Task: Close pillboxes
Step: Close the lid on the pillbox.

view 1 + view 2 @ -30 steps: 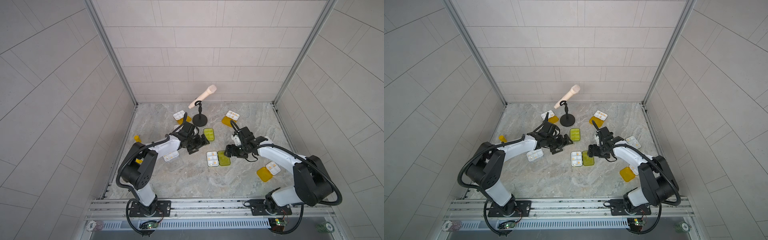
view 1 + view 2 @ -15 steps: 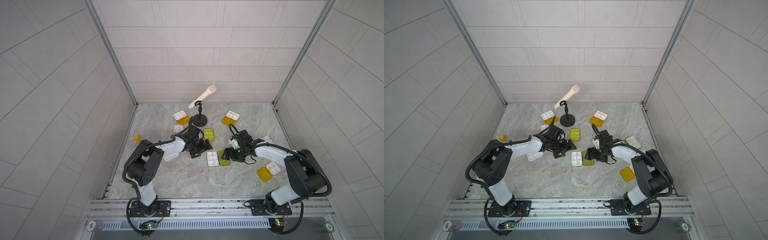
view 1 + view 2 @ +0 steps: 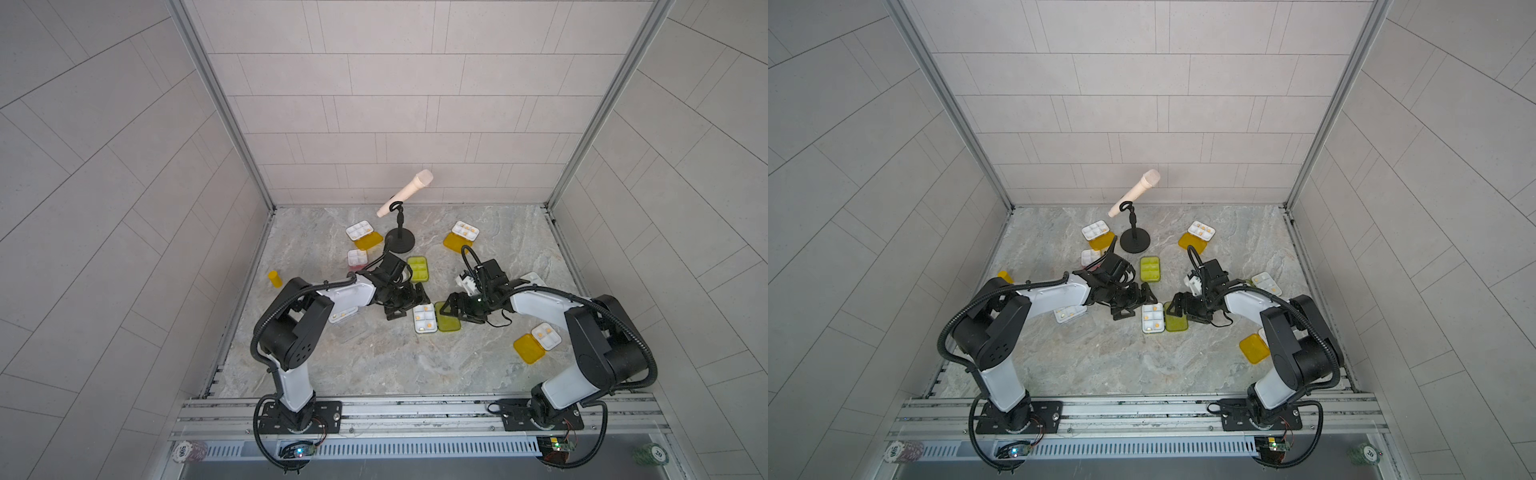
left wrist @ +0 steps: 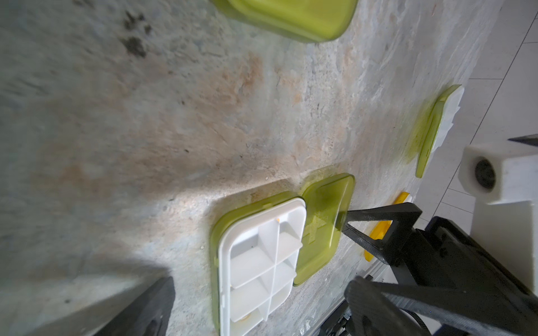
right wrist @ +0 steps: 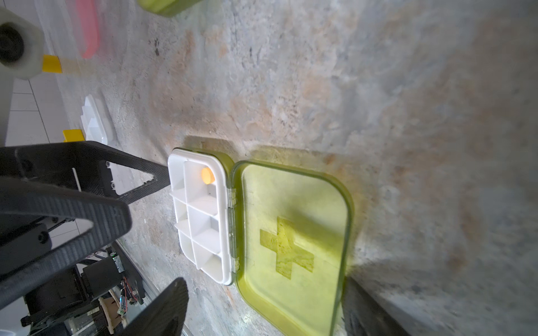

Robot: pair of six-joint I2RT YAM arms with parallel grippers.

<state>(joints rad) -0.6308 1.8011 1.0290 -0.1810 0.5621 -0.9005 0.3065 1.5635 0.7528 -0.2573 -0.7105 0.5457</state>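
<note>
An open pillbox lies mid-table: white tray (image 3: 424, 319) (image 5: 201, 215) with its lime green lid (image 3: 449, 320) (image 5: 291, 232) folded out flat beside it. My left gripper (image 3: 409, 303) (image 4: 259, 308) is open, and its fingers straddle the tray's end; one fingertip (image 5: 151, 177) is just short of the tray's outer edge. My right gripper (image 3: 456, 311) (image 5: 262, 311) is open around the lid, with one finger (image 4: 375, 221) at the lid's free edge. Other pillboxes: a closed lime one (image 3: 417, 268), orange-lidded open ones (image 3: 363, 235) (image 3: 461, 235) (image 3: 536, 343), a pink one (image 3: 357, 259).
A microphone on a black round stand (image 3: 400, 241) rises behind the left gripper. A small yellow bottle (image 3: 274, 278) stands at the left wall. A clear pillbox (image 3: 343, 316) lies under the left arm; another box (image 3: 534, 277) lies behind the right arm.
Both grippers have come in on the central pillbox: the left one forward to the tray, the right one down to the lid. The right jaws have narrowed.
</note>
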